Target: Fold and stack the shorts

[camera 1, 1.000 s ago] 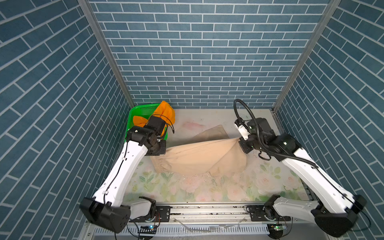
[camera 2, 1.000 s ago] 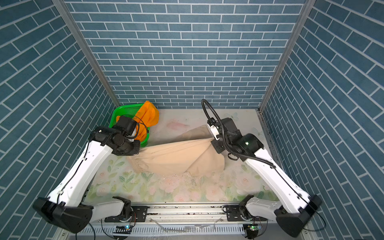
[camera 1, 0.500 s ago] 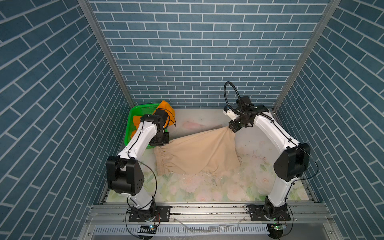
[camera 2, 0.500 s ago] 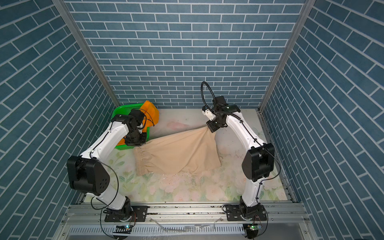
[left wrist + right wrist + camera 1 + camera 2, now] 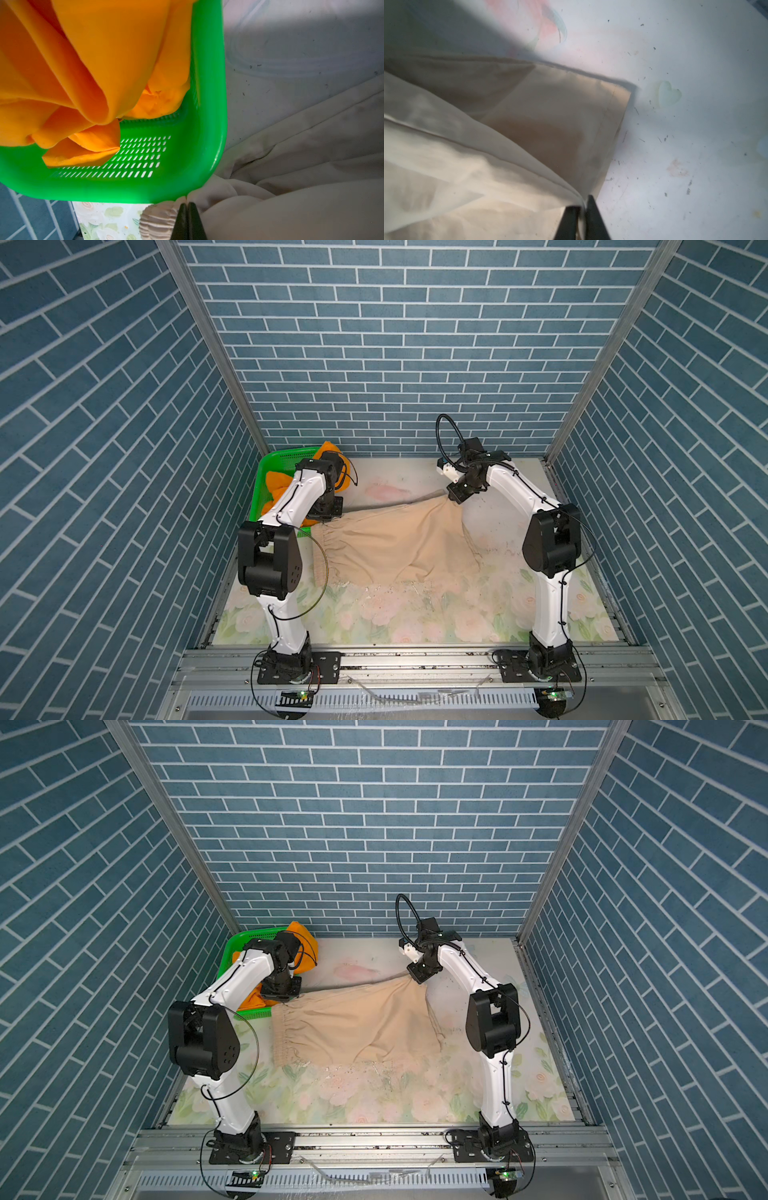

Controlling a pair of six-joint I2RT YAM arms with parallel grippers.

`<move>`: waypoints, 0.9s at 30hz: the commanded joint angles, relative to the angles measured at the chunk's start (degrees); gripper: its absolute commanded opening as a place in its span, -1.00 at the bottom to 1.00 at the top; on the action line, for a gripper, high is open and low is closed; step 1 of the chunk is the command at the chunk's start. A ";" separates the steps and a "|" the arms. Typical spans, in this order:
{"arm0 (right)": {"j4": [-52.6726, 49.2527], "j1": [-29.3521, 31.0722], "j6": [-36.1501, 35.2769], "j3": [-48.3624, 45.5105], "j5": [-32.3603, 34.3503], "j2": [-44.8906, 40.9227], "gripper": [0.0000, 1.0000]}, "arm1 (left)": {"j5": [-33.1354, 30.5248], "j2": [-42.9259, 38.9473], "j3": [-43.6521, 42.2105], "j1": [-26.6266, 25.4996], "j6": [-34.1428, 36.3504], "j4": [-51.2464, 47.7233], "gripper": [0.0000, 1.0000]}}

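The beige shorts [image 5: 395, 543] lay spread mid-worktop [image 5: 415, 618], gathered waistband to the left and legs to the right, their far edge lifted taut between the arms. The left claw [image 5: 329, 517] sat at the far waistband corner, just beside the green basket [image 5: 266, 466]. Its wrist view showed the jaws almost together, with cloth seemingly pinched between them. The right claw [image 5: 581, 218] was clamped on the far leg hem, a fold running into its narrow gap. The orange shorts [image 5: 277, 486] sat bunched in the basket at far left. This looked like flattening before the first fold. The next move probably called for laying the far edge down flat, releasing, and regrasping to fold.
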 commanded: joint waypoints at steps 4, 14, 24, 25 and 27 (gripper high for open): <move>9.32 -0.60 6.99 -0.93 -5.34 -2.61 0.33 | 1.70 -0.61 1.28 0.64 0.18 2.59 0.60; 12.95 -7.14 19.36 -31.56 -8.85 -25.32 0.55 | 7.02 -10.31 1.07 2.04 -1.07 0.14 0.99; 19.05 -7.06 24.78 -55.94 -9.70 -36.15 0.60 | 13.71 -28.49 -21.33 3.01 -6.96 8.19 0.99; 19.76 -7.10 24.88 -56.97 -9.36 -36.07 0.60 | 13.66 -29.36 -22.53 3.09 -7.54 8.42 0.99; 20.44 -7.08 24.63 -58.55 -7.80 -35.71 0.60 | 14.01 -31.03 -24.98 3.18 -8.12 8.86 0.99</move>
